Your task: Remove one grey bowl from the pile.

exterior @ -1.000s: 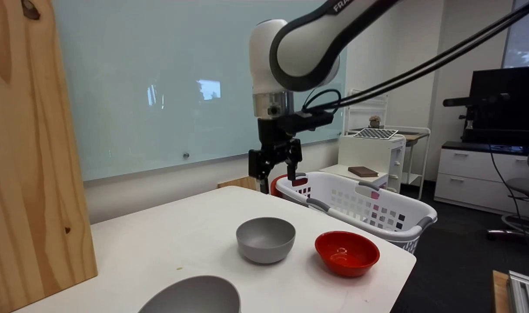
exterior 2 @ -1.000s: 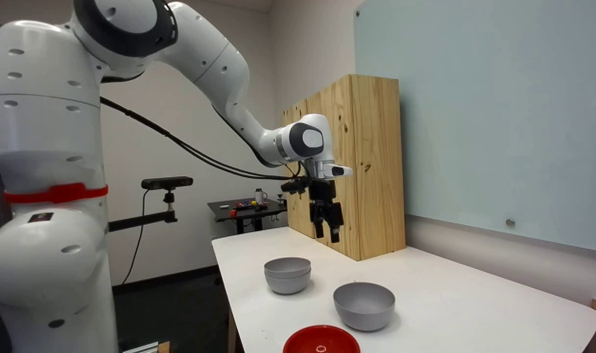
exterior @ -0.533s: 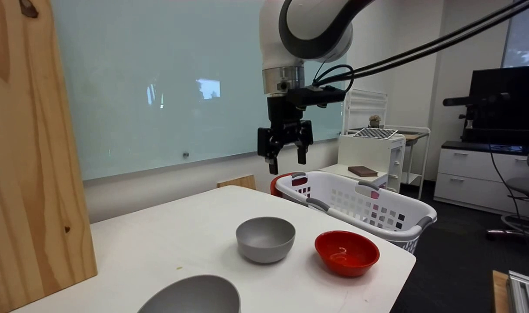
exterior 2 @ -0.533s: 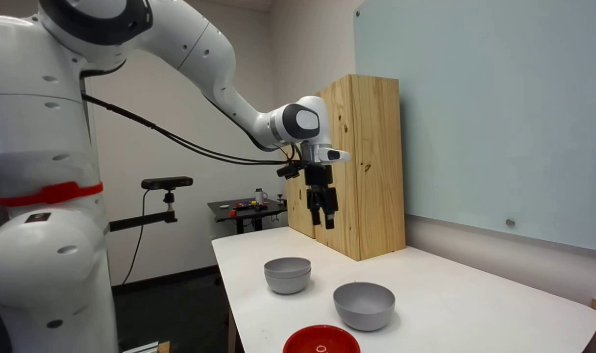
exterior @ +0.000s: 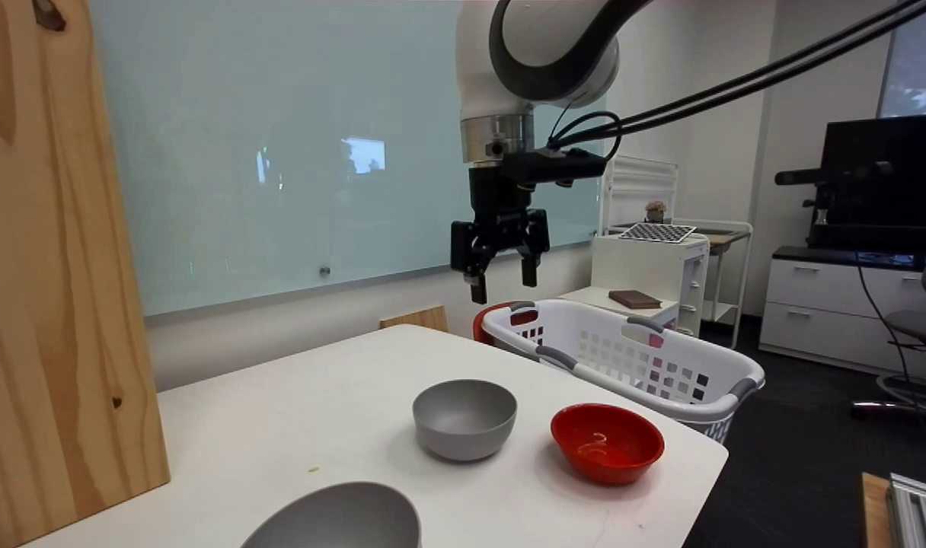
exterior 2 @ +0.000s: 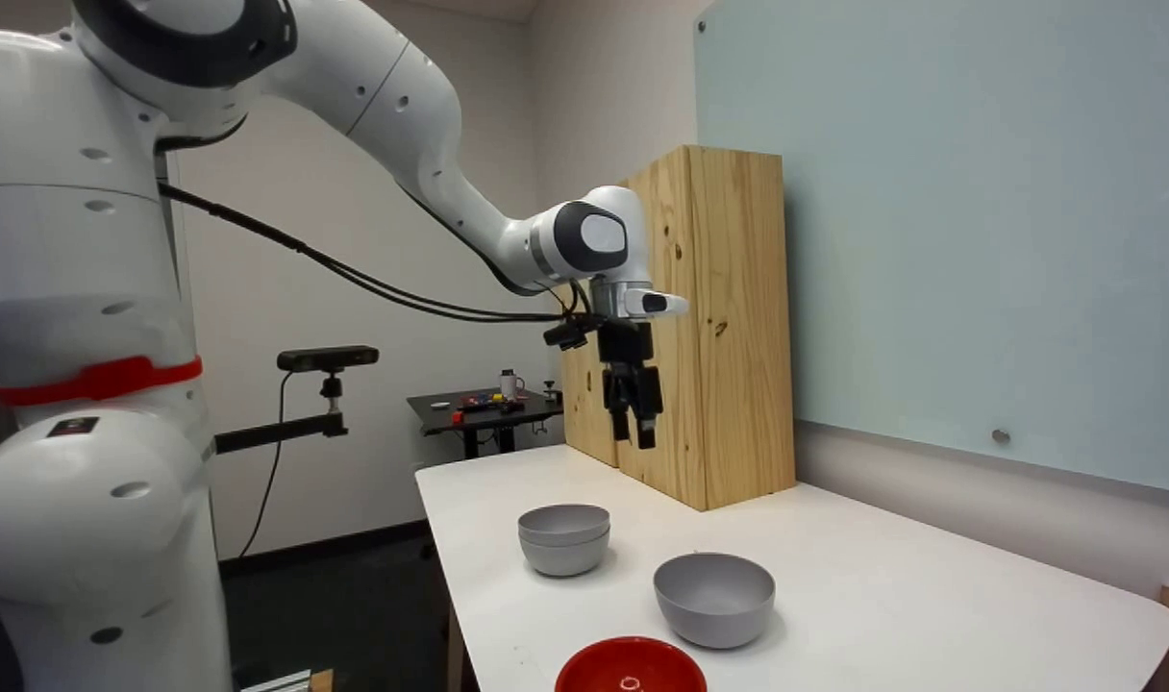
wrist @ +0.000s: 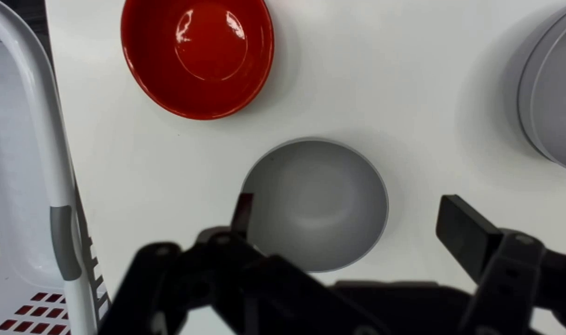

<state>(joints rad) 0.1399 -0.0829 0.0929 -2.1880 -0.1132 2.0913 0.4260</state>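
While the empty gripper (exterior: pixel 504 288) gapes, a grey bowl (exterior 2: pixel 714 607) neighbours the pile (exterior 2: pixel 563 556), seemingly two

With the end effector (wrist: pixel 347 202) spread, 1 grey bowl (wrist: pixel 313 204) sits apart from the pile (wrist: pixel 560 102)

Grey bowl (wrist: pixel 314 204) presented matt, smooth | pile (exterior 2: pixel 564 543) was matt | red bowl (wrist: pixel 199 58) showed gloss | basket (exterior: pixel 634 393) looked plastic | cabinet (exterior 2: pixel 746 365) was knotty wood | wall board (exterior: pixel 280 221) appeared glossy
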